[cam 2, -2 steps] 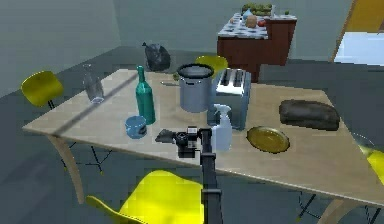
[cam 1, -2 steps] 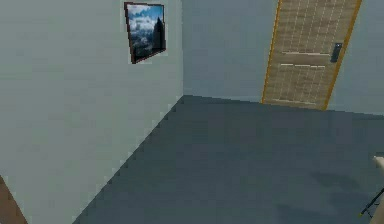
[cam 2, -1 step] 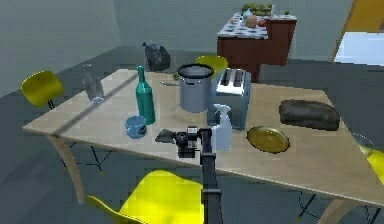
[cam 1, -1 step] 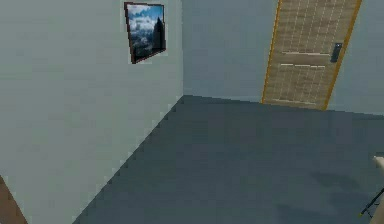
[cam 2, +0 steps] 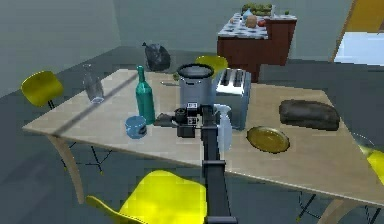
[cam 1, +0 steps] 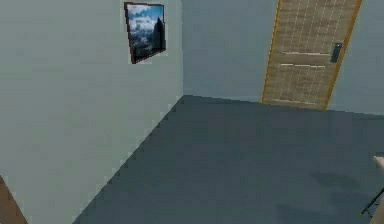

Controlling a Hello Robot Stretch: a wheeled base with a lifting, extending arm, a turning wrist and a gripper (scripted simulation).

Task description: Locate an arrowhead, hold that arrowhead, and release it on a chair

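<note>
Gripper (cam 2: 186, 120) sits amid tabletop (cam 2: 95, 118) clutter; whether it holds anything cannot be told. Release pending: yellow chair (cam 2: 165, 193) at its 6 o'clock.

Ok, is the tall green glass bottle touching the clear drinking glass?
Apart: arm side view shows bare wooden tabletop between the green bottle and clear glass.

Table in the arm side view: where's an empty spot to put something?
Bare wood lies on the table between the glass and the blue cup, and along the near edge below the plate. The middle, around bottle, pot and toaster, is crowded.
</note>
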